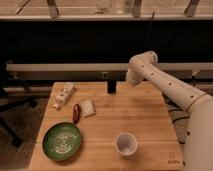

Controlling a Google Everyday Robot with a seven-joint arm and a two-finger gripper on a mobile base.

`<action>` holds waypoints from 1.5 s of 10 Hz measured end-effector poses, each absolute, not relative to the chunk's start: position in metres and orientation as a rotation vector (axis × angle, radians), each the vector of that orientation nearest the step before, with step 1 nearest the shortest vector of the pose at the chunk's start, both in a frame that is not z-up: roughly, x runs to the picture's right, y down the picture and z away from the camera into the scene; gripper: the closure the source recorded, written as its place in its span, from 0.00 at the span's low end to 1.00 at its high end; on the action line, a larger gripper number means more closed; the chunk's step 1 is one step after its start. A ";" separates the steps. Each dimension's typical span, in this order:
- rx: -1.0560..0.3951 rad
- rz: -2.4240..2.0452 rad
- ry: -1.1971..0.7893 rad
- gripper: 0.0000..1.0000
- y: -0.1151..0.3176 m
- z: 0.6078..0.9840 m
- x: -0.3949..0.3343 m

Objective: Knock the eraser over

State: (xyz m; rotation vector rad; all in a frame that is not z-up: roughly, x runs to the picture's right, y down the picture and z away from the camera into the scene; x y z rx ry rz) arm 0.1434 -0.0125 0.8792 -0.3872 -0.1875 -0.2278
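Note:
The eraser [111, 86] is a small dark block standing upright at the far edge of the wooden table [145, 120], near the middle. My gripper [128, 80] is at the end of the white arm [165, 82], which reaches in from the right. The gripper hangs just to the right of the eraser, at about the height of its top, and a narrow gap seems to separate them.
A green plate [62, 141] lies at the front left and a white cup [126, 144] stands front centre. A red item [76, 112], a white packet [88, 107] and a pale snack bag [64, 95] lie on the left. An office chair [10, 102] stands off the left edge.

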 end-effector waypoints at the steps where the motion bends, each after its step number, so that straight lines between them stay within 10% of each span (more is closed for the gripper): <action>1: -0.389 -0.235 -0.200 0.92 -0.012 0.880 0.135; 15: -0.334 -0.248 -0.307 0.92 -0.053 0.939 0.062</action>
